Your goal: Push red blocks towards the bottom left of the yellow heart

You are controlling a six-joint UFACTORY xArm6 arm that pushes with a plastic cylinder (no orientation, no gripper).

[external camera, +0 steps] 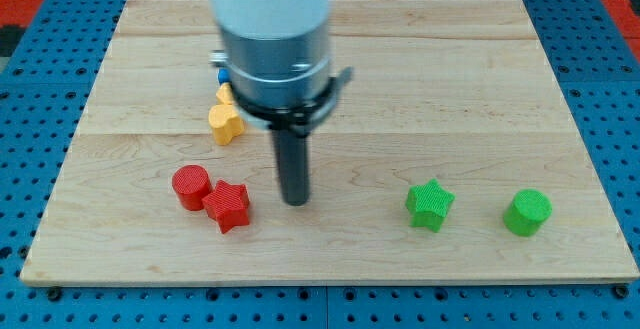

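Observation:
A red cylinder (190, 186) and a red star (228, 206) touch each other at the board's lower left. A yellow heart (226, 122) lies above them, and another yellow block (224, 95) sits just above it, partly hidden by the arm. My tip (295, 201) rests on the board just right of the red star, a small gap apart, and below and right of the yellow heart.
A green star (430, 205) and a green cylinder (527, 212) lie at the lower right. A bit of a blue block (221, 70) shows behind the arm (275, 39). The wooden board (450, 79) sits on a blue pegboard.

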